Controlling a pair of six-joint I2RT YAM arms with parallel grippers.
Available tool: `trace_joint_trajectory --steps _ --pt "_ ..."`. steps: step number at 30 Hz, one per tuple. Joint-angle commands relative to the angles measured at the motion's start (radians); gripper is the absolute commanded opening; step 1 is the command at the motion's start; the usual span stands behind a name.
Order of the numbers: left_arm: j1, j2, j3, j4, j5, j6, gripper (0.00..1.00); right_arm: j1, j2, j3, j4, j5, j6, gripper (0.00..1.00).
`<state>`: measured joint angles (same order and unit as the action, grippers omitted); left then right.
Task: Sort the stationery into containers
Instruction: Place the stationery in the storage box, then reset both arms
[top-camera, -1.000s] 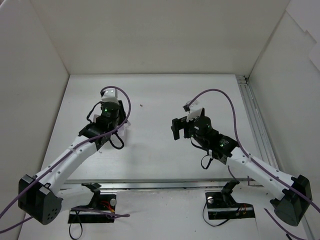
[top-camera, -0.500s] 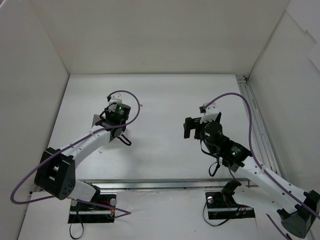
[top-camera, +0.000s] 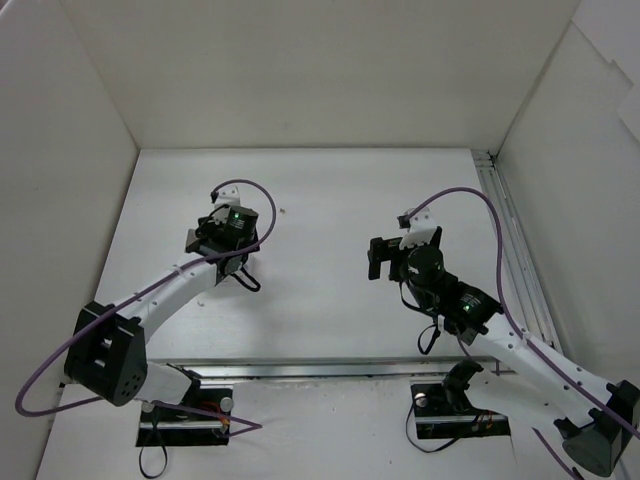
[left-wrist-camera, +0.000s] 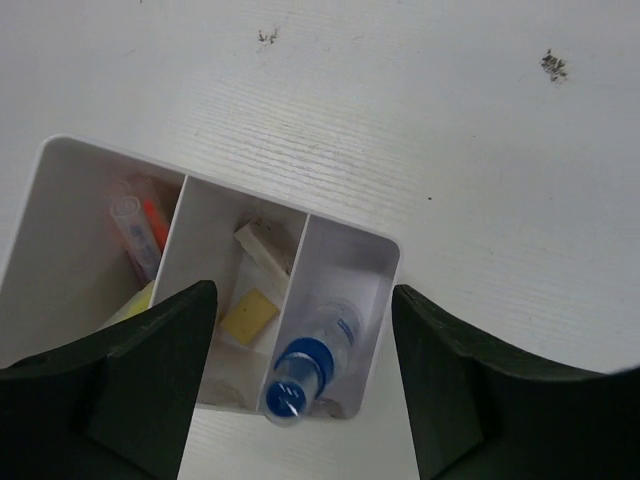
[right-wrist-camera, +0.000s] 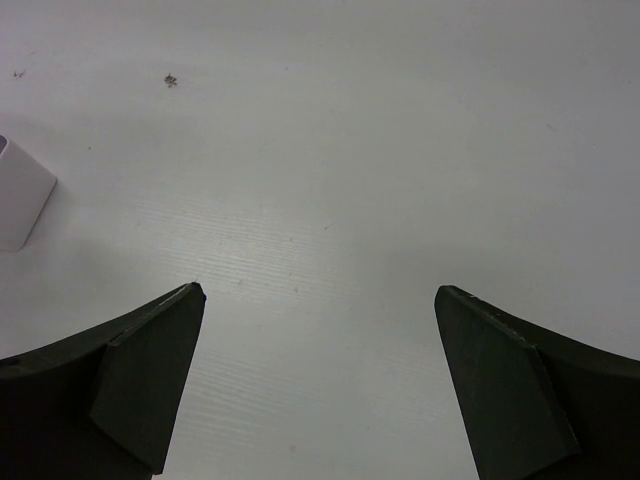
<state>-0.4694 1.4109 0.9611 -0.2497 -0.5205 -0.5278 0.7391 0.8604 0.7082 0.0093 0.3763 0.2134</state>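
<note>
Stationery sorting gains one: the left gripper (left-wrist-camera: 302, 300), above the white box (left-wrist-camera: 385, 255), has just spread its jaws, leaving the blue-capped bottle (left-wrist-camera: 300, 375) leaning in the end compartment beside the erasers (left-wrist-camera: 250, 312), while the right gripper (right-wrist-camera: 320, 295) hangs wide open and empty beside the box.

White table (left-wrist-camera: 430, 110) — a divided white box (left-wrist-camera: 386, 252) sits on it.
</note>
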Motion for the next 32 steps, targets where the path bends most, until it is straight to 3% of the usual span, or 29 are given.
trace_joint_trajectory --steps 1,4,5,6,22,32 --pt "-0.005 -0.130 0.038 0.018 0.005 -0.014 0.67 -0.006 0.003 0.010 0.040 -0.008 0.015 0.98" --pt "-0.026 -0.228 0.024 0.009 0.010 -0.008 0.83 -0.006 -0.006 0.010 0.040 -0.022 0.018 0.98" --pt "-0.037 -0.252 0.021 0.004 0.013 -0.006 0.95 -0.007 -0.015 0.010 0.037 -0.025 0.021 0.98" --pt "-0.047 -0.282 0.015 -0.003 0.014 -0.009 1.00 -0.006 -0.024 0.008 0.037 -0.024 0.027 0.98" --pt "-0.057 -0.811 -0.041 -0.324 0.033 -0.086 1.00 -0.007 -0.144 -0.030 -0.074 0.122 0.081 0.98" --pt "-0.057 -0.842 -0.032 -0.379 0.016 -0.093 1.00 -0.010 -0.155 -0.033 -0.081 0.187 0.093 0.98"
